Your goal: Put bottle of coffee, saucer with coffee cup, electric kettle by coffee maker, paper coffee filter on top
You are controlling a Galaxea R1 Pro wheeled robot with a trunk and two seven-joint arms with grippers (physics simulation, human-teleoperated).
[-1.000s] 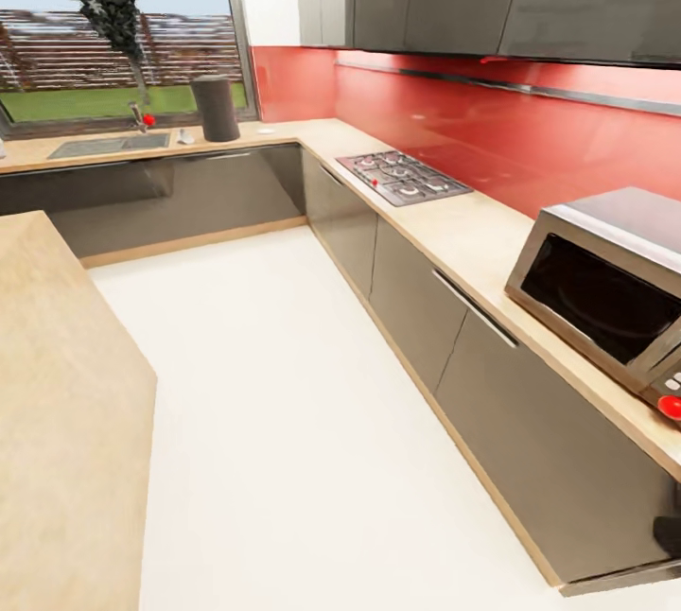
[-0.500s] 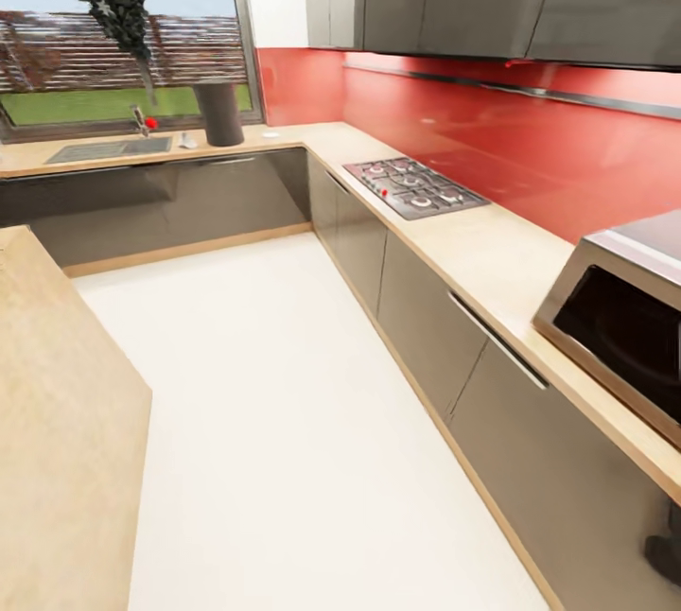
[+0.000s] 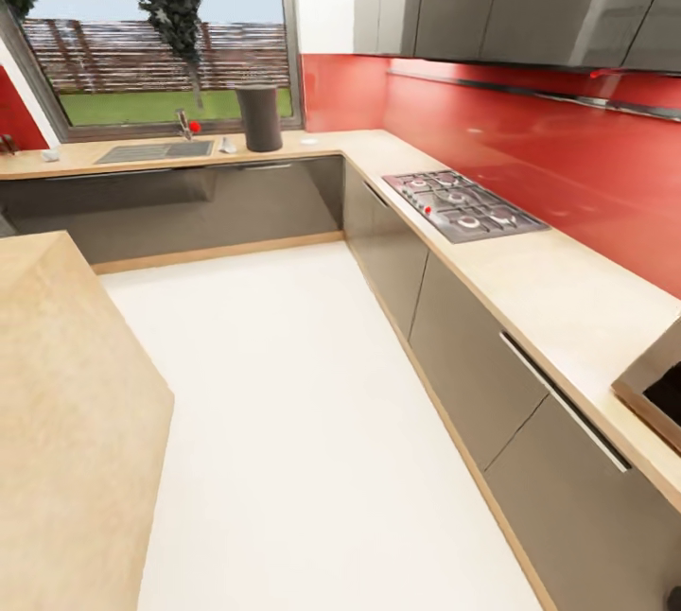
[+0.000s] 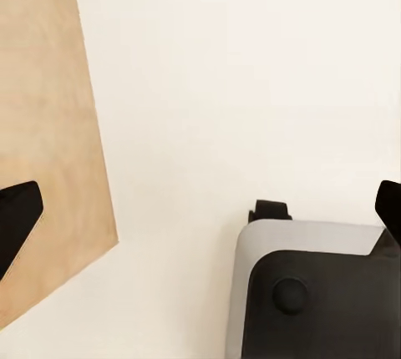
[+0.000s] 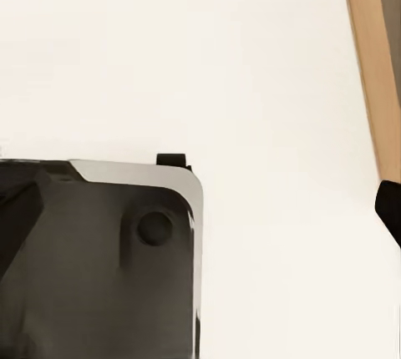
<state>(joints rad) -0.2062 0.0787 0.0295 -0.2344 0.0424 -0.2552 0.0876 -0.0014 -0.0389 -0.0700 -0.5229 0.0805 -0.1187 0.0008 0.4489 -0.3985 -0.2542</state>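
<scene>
None of the coffee things can be made out for sure. A dark cylinder-shaped object (image 3: 260, 117) stands on the far countertop (image 3: 113, 157) by the window, too far to identify. A small white item (image 3: 309, 141) lies in the counter's corner. In the left wrist view my left gripper (image 4: 203, 213) is open, its dark fingertips (image 4: 17, 219) wide apart above the white floor (image 4: 234, 83). The right gripper (image 5: 200, 209) is open too, its fingertips (image 5: 389, 207) at the picture's edges over the floor, with nothing between them. The robot's base (image 4: 317, 292) shows below both.
A gas hob (image 3: 463, 204) is set in the right-hand countertop (image 3: 558, 299), with a microwave's corner (image 3: 657, 393) at the right edge. A sink (image 3: 156, 151) lies under the window. A wooden island (image 3: 66, 403) stands at the left. White floor (image 3: 284, 384) runs between them.
The whole head view has shifted: the microwave has slid almost out at the right, the hob and window sit further right, and more of the far counter shows. The camera moved, not the things.
</scene>
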